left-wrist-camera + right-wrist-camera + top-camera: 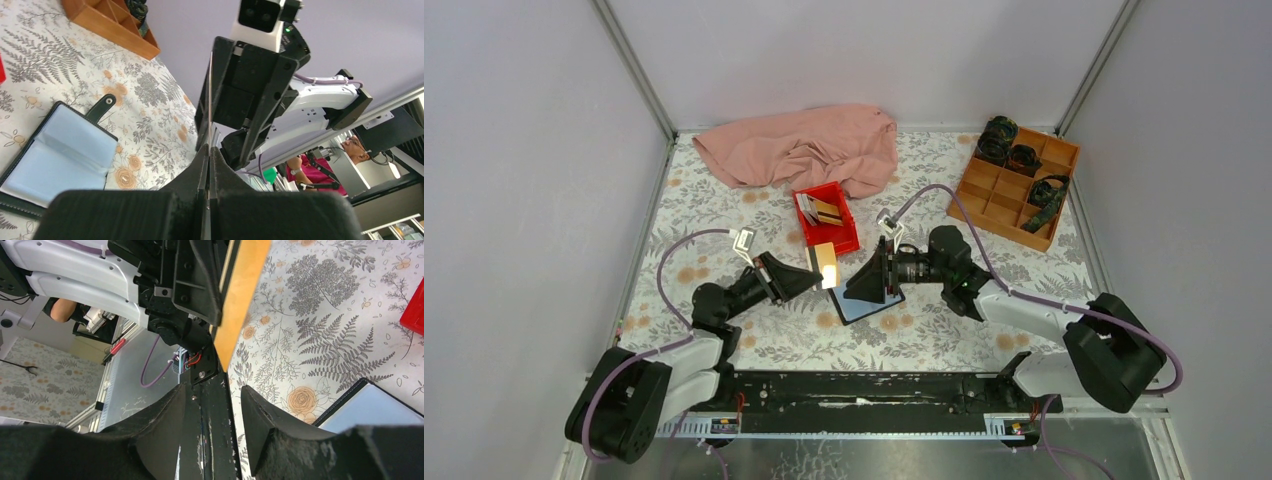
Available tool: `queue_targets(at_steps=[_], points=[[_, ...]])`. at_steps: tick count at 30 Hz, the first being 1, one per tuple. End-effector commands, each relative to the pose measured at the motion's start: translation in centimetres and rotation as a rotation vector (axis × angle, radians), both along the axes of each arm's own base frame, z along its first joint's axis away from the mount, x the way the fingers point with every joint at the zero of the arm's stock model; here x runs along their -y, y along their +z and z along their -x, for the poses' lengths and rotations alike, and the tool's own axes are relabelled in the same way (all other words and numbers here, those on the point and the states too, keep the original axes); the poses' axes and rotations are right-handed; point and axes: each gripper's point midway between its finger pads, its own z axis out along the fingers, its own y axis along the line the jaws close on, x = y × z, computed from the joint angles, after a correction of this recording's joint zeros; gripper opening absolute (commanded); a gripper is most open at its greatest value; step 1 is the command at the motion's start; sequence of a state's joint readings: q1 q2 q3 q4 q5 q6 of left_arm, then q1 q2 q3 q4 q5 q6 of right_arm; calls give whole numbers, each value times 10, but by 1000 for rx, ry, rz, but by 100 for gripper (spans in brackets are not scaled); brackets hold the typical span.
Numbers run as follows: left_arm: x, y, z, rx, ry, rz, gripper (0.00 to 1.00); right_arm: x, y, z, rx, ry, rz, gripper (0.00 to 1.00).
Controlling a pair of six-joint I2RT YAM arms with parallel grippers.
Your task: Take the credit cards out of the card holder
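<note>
Though right end effector (pixel 217 390) gapes, left end effector (pixel 209 150) pinches orange card (pixel 243 290) beside it.

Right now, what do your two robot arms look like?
White shells and chunky black joints on the left arm and right arm. Black, wedge-shaped left gripper and right gripper, two fingers each. Looping purple cables, small white wrist cameras.

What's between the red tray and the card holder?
A gold card, pinched by the left gripper; the top view shows it there.
</note>
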State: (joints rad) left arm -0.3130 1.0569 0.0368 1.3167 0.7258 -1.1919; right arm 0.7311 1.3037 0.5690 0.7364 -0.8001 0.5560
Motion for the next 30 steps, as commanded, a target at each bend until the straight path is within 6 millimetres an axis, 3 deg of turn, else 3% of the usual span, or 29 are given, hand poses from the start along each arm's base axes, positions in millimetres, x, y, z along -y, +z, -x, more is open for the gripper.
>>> queue_targets(at_steps=[1, 13, 15, 18, 21, 28, 30], points=[[2, 25, 14, 124, -47, 43, 0, -8, 27, -1, 64, 39, -70, 52], [18, 22, 15, 130, -89, 21, 0, -20, 32, -2, 61, 62, -74, 48], [19, 23, 15, 127, -96, 32, 0, -22, 33, -2, 63, 66, -76, 38], [19, 21, 16, 120, -99, 40, 0, -23, 33, -2, 64, 63, -74, 13], [17, 24, 14, 122, -81, 53, 1, -20, 30, -1, 65, 60, -58, 0], [20, 41, 17, 197, -112, 60, 36, -14, 24, 17, 37, 138, -38, 0], [22, 44, 24, 235, -154, 44, 41, -11, 23, 29, 19, 210, -37, 0]])
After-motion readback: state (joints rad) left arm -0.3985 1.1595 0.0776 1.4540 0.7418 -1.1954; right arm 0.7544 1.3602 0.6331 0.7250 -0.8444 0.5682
